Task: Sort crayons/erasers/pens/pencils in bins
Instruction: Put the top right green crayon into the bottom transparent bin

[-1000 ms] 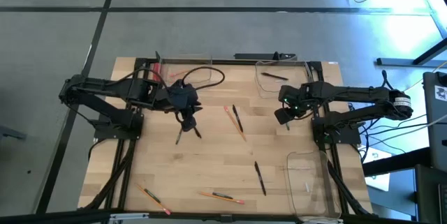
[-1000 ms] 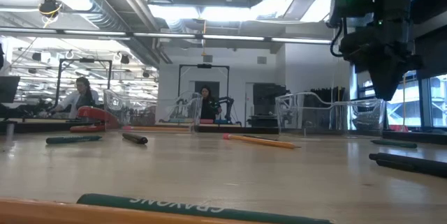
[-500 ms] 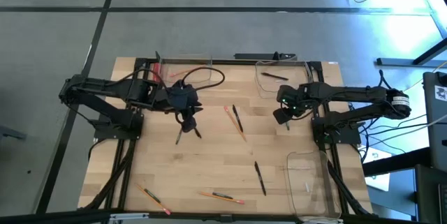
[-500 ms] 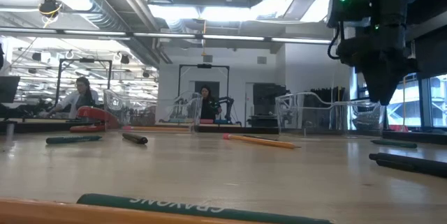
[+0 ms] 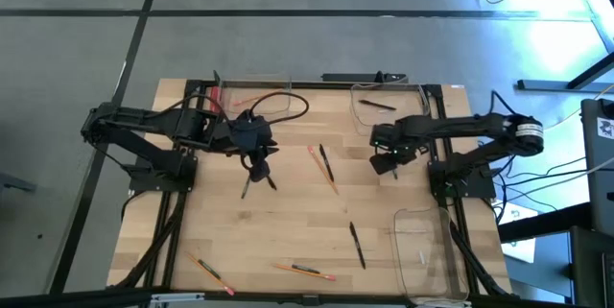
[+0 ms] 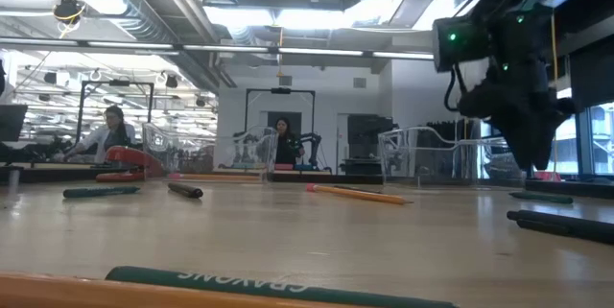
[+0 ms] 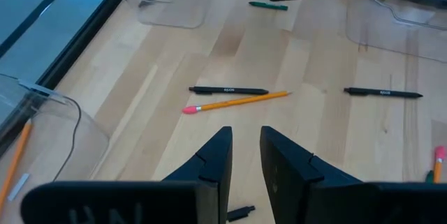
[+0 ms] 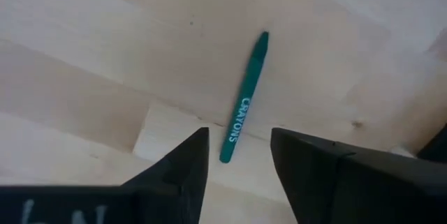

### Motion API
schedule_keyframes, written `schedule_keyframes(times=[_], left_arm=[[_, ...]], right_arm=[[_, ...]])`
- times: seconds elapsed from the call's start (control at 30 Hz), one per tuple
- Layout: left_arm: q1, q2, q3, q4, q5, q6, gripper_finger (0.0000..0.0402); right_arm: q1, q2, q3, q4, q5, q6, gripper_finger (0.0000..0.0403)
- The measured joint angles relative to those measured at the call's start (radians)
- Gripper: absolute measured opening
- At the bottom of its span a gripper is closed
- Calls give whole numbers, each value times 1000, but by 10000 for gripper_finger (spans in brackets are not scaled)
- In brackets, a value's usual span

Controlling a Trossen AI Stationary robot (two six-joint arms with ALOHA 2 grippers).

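Directly below the right gripper (image 8: 236,165), a green crayon (image 8: 244,110) lies flat on the table (image 5: 288,231). Fingers apart, nothing held, straddling the crayon's near end, probably lined up for a pick. Crayon: slim, white lettering, pointed tip farthest from the fingers. Left gripper (image 7: 244,155) hovers over bare wood, fingers narrowly parted, empty, with a pen (image 7: 228,91) and pencil (image 7: 237,101) ahead.

Worktop (image 5: 288,231): lying as pale wood planks.
Black cable (image 5: 278,105): looping over the worktop's far edge.
Seated person (image 6: 107,135): sitting far beyond the worktop.
Second person (image 6: 283,141): sitting behind the worktop.
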Motion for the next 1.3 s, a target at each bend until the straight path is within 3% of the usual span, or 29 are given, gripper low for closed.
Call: schedule_keyframes(times=[0.57, 0.93, 1.3], left_arm=[[0, 0, 0, 0, 0, 0, 69], [0, 0, 0, 0, 0, 0, 69], [0, 0, 0, 0, 0, 0, 69]], right_arm=[[-69, 183, 0, 71, -7, -167, 157], [-104, 221, 3, 99, -79, -322, 155], [-103, 222, 3, 112, -93, -304, 67]])
